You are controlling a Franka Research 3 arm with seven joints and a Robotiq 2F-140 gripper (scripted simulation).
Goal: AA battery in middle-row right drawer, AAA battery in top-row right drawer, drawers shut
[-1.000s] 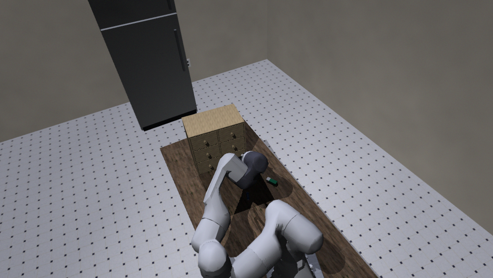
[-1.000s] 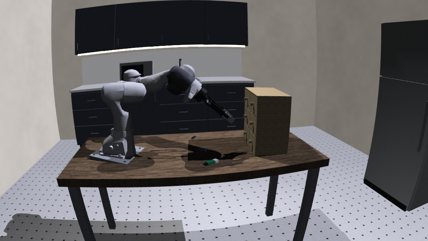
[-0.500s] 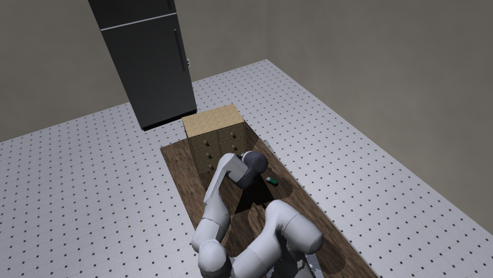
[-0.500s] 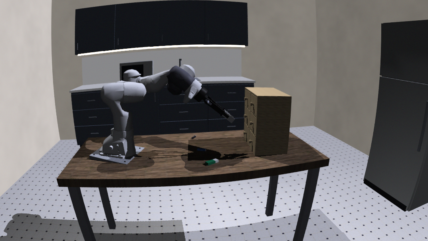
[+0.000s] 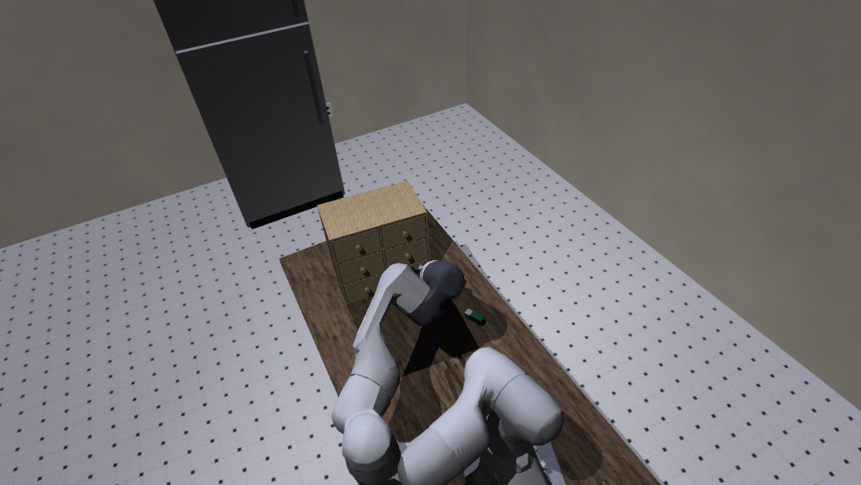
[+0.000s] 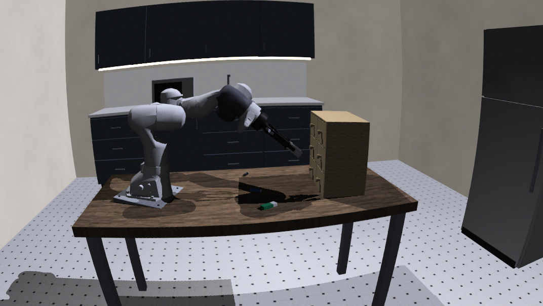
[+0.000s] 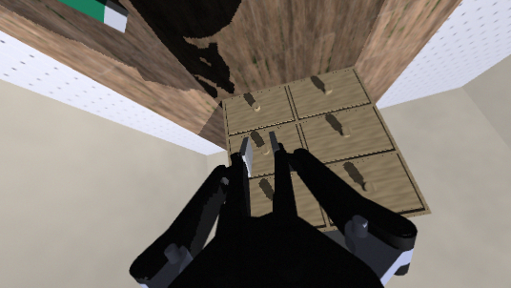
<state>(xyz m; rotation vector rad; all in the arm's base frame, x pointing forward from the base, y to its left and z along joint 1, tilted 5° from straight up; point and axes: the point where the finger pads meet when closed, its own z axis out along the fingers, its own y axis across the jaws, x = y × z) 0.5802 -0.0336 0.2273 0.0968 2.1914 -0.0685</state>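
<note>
Status: 0 of 2 batts stowed; all visible drawers of chest (image 5: 373,207) (image 6: 345,159) (image 7: 405,181) look in. Left: both batts, R mid + R top drawers, re-shut.
Fingers (image 6: 298,151): slightly apart, nothing pinched, short of chest.
Blue cyl. (image 5: 433,342) (image 6: 255,190), prob. a batt; on desk (image 5: 319,313) (image 6: 212,224) (image 7: 296,48). AA/AAA unconfirmed.
Small dark cyl. (image 6: 245,174), poss. other batt: ext. view only.
Wrist view: finger gap; neither cyl.
</note>
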